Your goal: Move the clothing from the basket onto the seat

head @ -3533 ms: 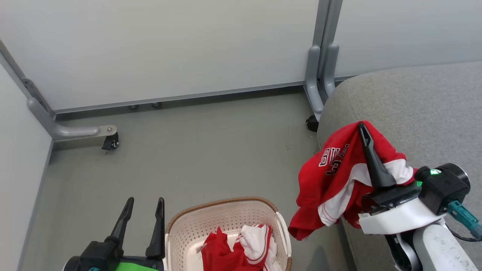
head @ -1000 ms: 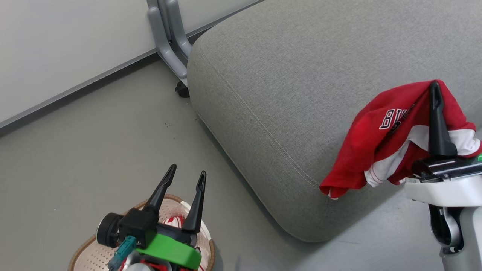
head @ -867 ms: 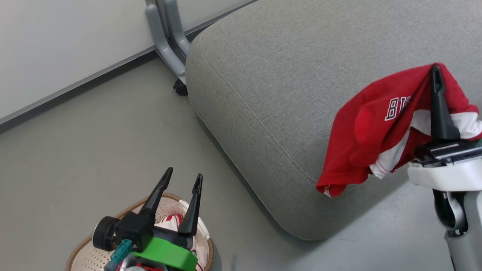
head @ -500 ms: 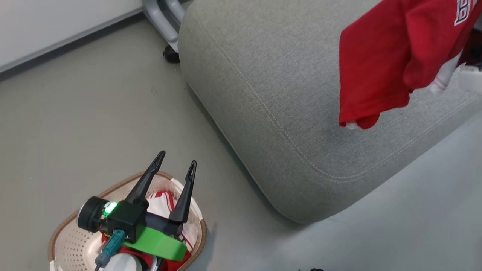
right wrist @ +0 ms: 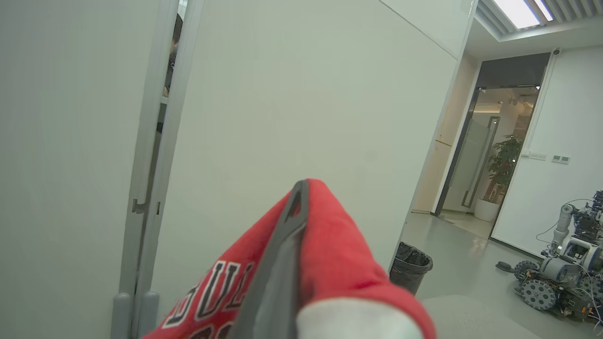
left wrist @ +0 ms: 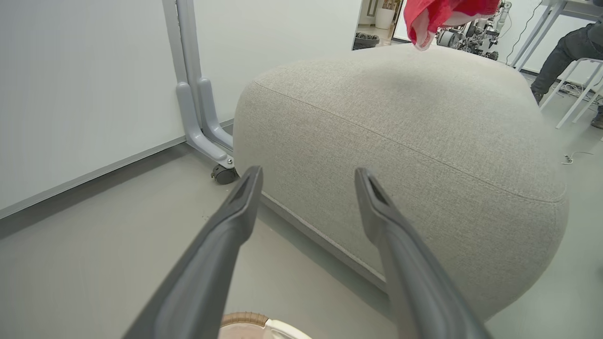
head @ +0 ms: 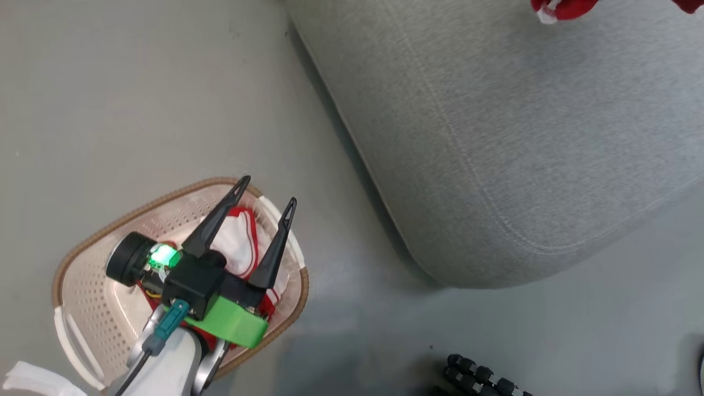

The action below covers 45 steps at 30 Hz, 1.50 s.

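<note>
The cream basket [head: 93, 275] stands on the floor at the lower left, with red and white clothing [head: 237, 248] lying in it. My left gripper [head: 268, 190] hovers open over the basket, nothing between its fingers. In the left wrist view this gripper [left wrist: 307, 172] points at the grey seat [left wrist: 400, 132], and the basket rim [left wrist: 245, 320] peeks in below. The seat [head: 495, 126] spreads over the upper right. A red garment [right wrist: 339, 263] is pinched in my shut right gripper [right wrist: 299, 188], held high. Its hem [head: 561, 8] hangs above the seat's far part, and the garment [left wrist: 447, 14] shows over the cushion.
White partition panels on grey castor feet [left wrist: 202, 132] stand left of the seat. A black tracked object [head: 484, 379] lies on the floor at the lower right. A person's leg [left wrist: 565, 52] and a stool are beyond the seat. A bin [right wrist: 410, 268] and another robot [right wrist: 560, 282] stand farther off.
The head camera has swung down and round, so the basket now sits fuller in view. My right gripper has carried the red garment across past the picture's top edge. The left gripper stays open.
</note>
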Motion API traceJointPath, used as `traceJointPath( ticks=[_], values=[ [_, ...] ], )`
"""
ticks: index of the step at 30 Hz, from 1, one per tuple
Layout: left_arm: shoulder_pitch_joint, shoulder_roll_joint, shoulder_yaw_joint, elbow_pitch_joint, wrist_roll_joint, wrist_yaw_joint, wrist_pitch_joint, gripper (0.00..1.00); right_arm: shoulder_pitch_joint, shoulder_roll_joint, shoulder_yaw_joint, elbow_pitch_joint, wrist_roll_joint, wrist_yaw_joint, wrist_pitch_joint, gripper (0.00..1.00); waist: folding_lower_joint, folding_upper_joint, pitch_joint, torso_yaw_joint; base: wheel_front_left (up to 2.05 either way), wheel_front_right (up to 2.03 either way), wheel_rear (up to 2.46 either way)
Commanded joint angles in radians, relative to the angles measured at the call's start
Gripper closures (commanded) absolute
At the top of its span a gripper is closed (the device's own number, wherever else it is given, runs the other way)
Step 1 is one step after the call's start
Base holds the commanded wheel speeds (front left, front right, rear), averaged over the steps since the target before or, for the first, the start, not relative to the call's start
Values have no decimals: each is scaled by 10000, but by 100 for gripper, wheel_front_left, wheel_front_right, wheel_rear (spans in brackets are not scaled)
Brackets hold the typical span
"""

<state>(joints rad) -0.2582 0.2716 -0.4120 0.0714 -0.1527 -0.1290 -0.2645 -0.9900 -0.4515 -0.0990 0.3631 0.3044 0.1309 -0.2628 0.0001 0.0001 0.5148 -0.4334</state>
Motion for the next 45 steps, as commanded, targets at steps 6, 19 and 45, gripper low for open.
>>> traceJointPath(
  ticks=[6, 19, 45],
  values=[
    [-758, 27, -384, -34, 180, -30, 2, 0, -331, 148, -210, 1353, -290, -3, -32, 100, -1, -1, 1336, 1359, 0, 0, 0],
    [-772, -149, -527, 77, 229, -31, 3, 0, -69, 493, 1606, 5260, 988, -3, -32, 100, -1, -1, 1547, 1731, 0, 0, 0],
    [308, -1277, -51, 445, -143, -31, 3, 0, 944, -422, 6201, 7329, 5047, -5, 2165, 0, -1, -1, -1744, 1451, 0, 0, 0]
  ],
)
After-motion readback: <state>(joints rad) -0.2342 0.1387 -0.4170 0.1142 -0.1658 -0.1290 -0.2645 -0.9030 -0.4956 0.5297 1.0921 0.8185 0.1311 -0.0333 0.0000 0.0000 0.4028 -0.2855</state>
